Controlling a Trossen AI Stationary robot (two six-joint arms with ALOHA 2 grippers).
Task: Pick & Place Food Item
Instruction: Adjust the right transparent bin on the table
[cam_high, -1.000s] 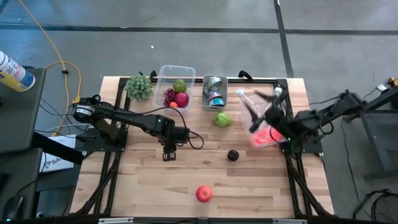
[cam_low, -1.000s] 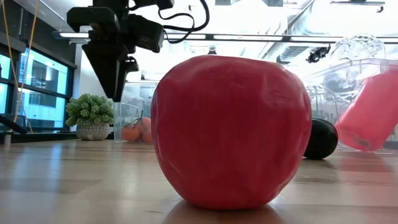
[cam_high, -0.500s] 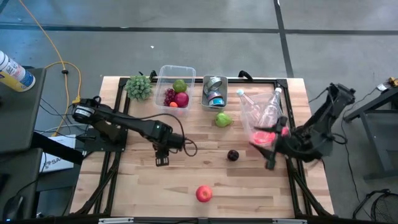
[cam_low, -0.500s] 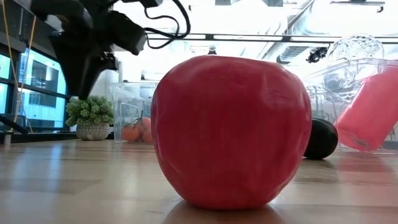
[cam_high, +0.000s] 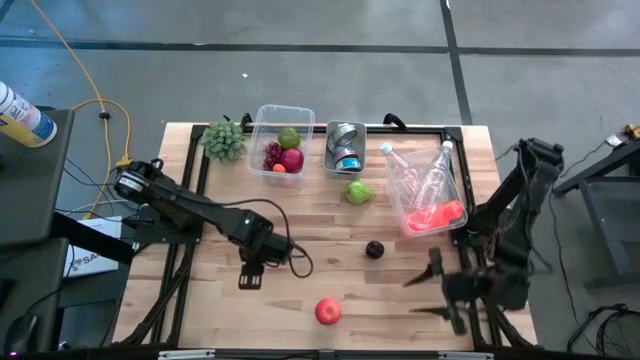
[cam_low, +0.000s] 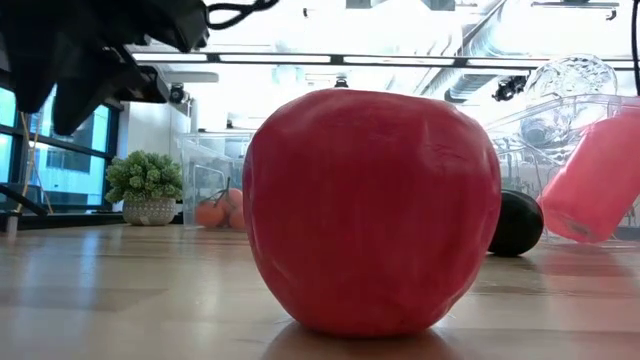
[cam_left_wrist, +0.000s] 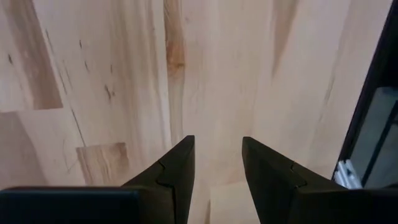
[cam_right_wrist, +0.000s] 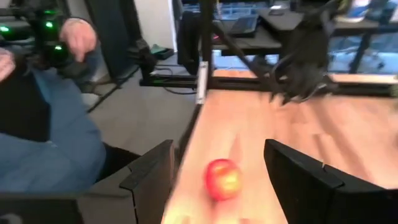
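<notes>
A red apple (cam_high: 327, 311) rests on the wooden table (cam_high: 300, 215) near its front edge and fills the low view (cam_low: 372, 210). My right gripper (cam_high: 415, 297) hangs open to the apple's right, pointing almost level toward the table's left. Its wrist view shows the apple (cam_right_wrist: 222, 178) beyond the open fingers (cam_right_wrist: 217, 144), apart from them. My left gripper (cam_high: 248, 278) hangs open above bare wood left of the apple, pointing down, with nothing between its fingers (cam_left_wrist: 217, 155). It shows dark at the low view's upper left (cam_low: 70, 70).
A dark plum (cam_high: 374, 249) and a green fruit (cam_high: 358, 191) lie mid-table. At the back stand a clear bin of fruit (cam_high: 280, 140), a bin of cans (cam_high: 345, 148), a clear container with bottles and something pink (cam_high: 425, 190), and a small plant (cam_high: 224, 138). A person (cam_right_wrist: 43, 124) sits beyond the table's near edge.
My right gripper has swung from the clear container at the right toward the table's near edge, sinking and tipping from pointing down to nearly level, facing the apple. My left gripper has drifted toward the near edge and slightly left. No object has moved.
</notes>
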